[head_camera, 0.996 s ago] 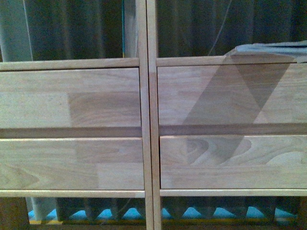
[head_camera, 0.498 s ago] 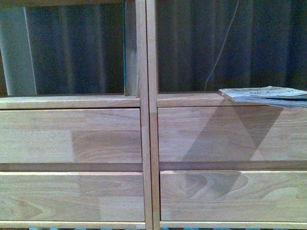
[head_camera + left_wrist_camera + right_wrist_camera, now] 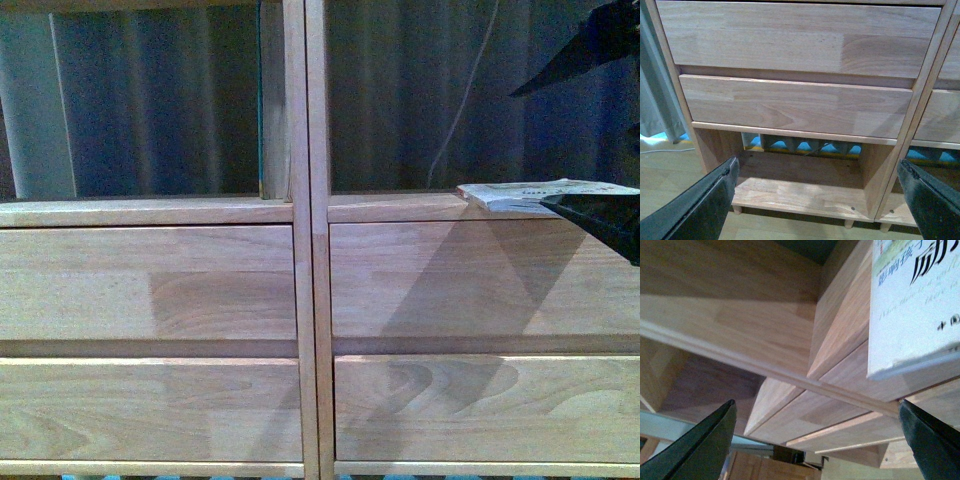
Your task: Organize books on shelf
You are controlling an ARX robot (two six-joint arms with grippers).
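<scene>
Right tool newly entered front view, jaws spread wide, holding nothing. Thin white printed soft-cover book lies flat just ahead of its lower finger, overhanging ledge of light natural-wood shelf. Likely grasp approach beginning. Left tool wide, empty.

The left hand has two black fingers. Each one is fat at the back and thin at the tip, like a wedge. They look dull and a bit rough, with a pale line along the edge. The right hand has the same kind of black wedges. In the front view they look like dark pointed shapes.
</scene>
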